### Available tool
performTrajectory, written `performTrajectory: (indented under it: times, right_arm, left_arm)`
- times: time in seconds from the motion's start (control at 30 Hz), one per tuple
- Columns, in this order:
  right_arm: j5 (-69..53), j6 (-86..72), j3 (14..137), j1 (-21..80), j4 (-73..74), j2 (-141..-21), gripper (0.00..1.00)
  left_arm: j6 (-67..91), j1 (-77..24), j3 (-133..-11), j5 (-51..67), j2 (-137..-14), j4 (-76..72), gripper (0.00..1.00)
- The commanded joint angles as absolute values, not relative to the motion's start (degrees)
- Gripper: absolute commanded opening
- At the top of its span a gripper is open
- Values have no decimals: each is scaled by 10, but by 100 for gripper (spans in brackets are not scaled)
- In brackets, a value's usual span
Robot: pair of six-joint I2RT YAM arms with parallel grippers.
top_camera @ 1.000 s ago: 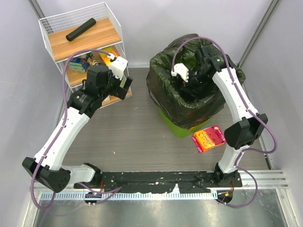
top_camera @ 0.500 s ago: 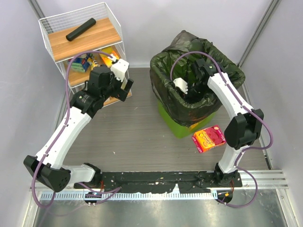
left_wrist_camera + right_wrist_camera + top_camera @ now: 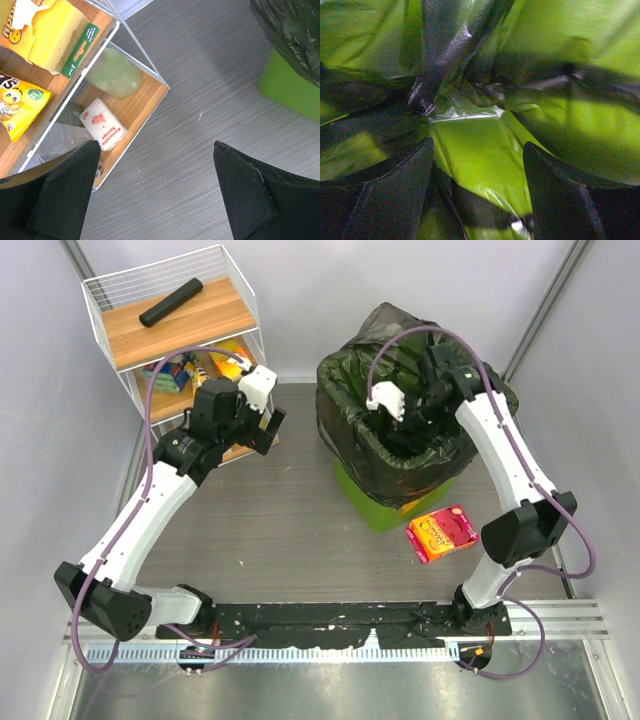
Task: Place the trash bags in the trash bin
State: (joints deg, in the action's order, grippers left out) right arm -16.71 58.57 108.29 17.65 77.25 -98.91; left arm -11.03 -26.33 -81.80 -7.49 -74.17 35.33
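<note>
The glossy black trash bag (image 3: 345, 435) lines the lime-green trash bin (image 3: 375, 508), its edge draped over the rim and down the sides. My right gripper (image 3: 422, 412) reaches down into the bag's mouth. In the right wrist view its jaws (image 3: 478, 144) stand open, with thin bag film (image 3: 445, 45) stretched over the green wall beneath them. My left gripper (image 3: 268, 428) hovers open over the bare floor beside the shelf, left of the bin. The left wrist view shows nothing between its fingers (image 3: 155, 145), and the bin (image 3: 290, 92) and bag (image 3: 292, 30) at the upper right.
A white wire shelf (image 3: 105, 300) stands at the back left with a rolled black cylinder (image 3: 170, 301) on top. Its lower boards hold a sponge pack (image 3: 104, 124), a green bottle (image 3: 114, 74) and snacks. A red snack packet (image 3: 441, 533) lies in front of the bin. Walls close both sides.
The bag's top is still spread open around the bin's rim. My right gripper dipped into the bag and has shifted slightly. The left gripper barely moved.
</note>
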Motion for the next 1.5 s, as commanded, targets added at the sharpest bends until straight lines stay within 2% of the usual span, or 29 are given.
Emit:
performTrajectory:
  times: [0.0,0.3,0.67,0.97,1.23,1.47]
  right_arm:
    - [-181,572,1136,180,788,-931,77]
    - [-163,464,1196,180,675,-907,77]
    - [-107,396,1230,175,597,-997,76]
    - [-102,362,1194,163,536,-1051,74]
    - [-99,368,1104,163,497,-1047,74]
    - [-111,363,1113,162,503,-1022,76]
  left_arm:
    - [-114,-261,-841,-68,-744,325,100]
    - [-108,-260,-882,-40,-746,306,100]
    - [-108,-260,-855,-48,-729,287,100]
    - [-112,-260,-829,-51,-719,278,100]
    - [-112,-260,-820,-48,-720,272,100]
    - [-109,-261,-817,-46,-723,271,100]
